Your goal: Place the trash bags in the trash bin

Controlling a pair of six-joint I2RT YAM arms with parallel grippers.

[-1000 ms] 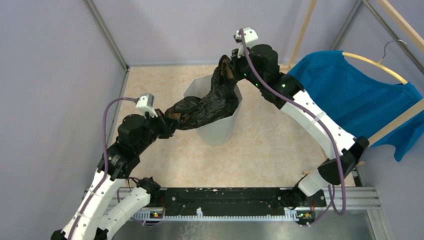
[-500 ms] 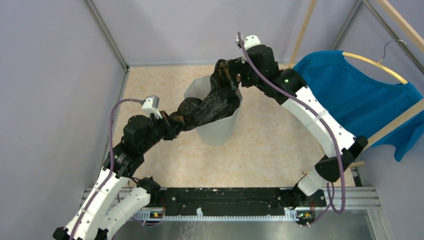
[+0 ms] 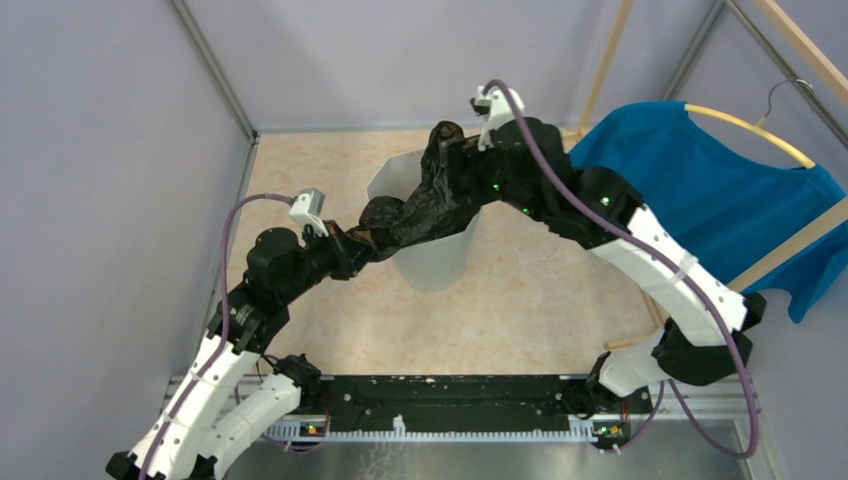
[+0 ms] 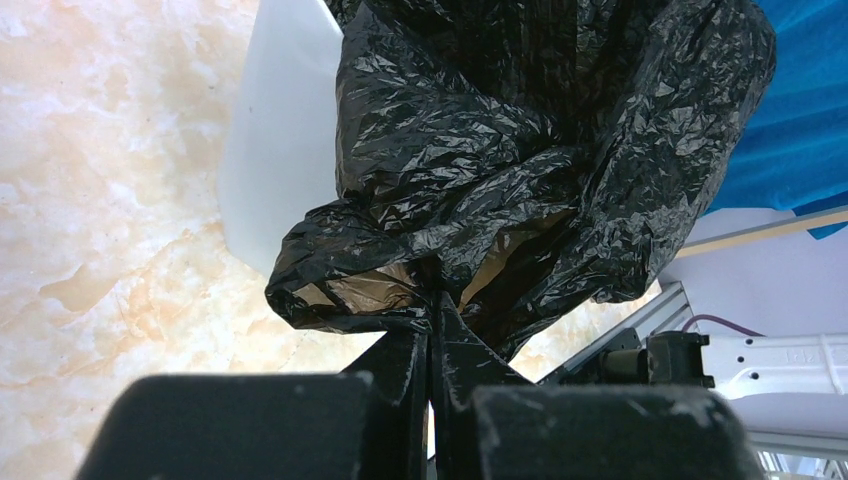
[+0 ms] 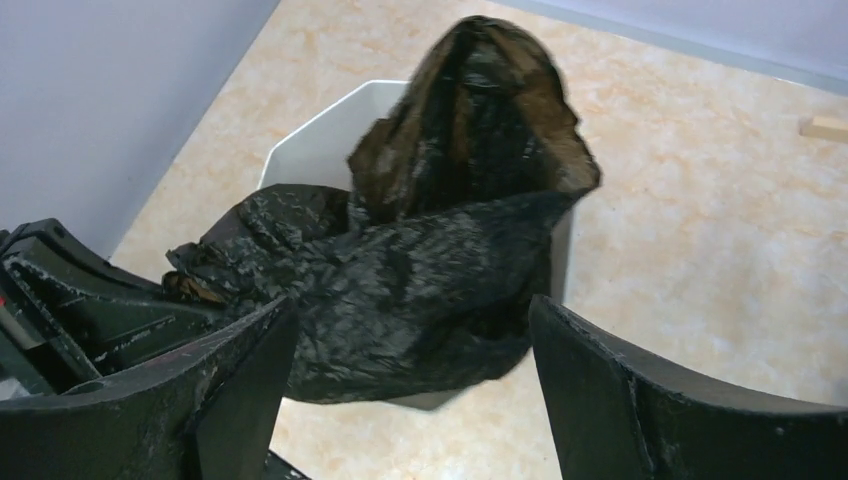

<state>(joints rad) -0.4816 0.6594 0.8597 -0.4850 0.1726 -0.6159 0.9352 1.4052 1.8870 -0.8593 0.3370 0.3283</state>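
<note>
The left gripper is pinched tight on a corner of the black trash bag. The right gripper has its jaws spread wide beside the bag's raised end. The bag lies bunched across the rim of the white trash bin.

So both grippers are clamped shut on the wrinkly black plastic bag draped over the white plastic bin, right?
Not both. Only the left gripper is clamped shut on the wrinkly black plastic bag; the right gripper is open, jaws wide apart, gripping nothing, as the right wrist view shows. The bag does drape over the translucent white plastic bin.
</note>
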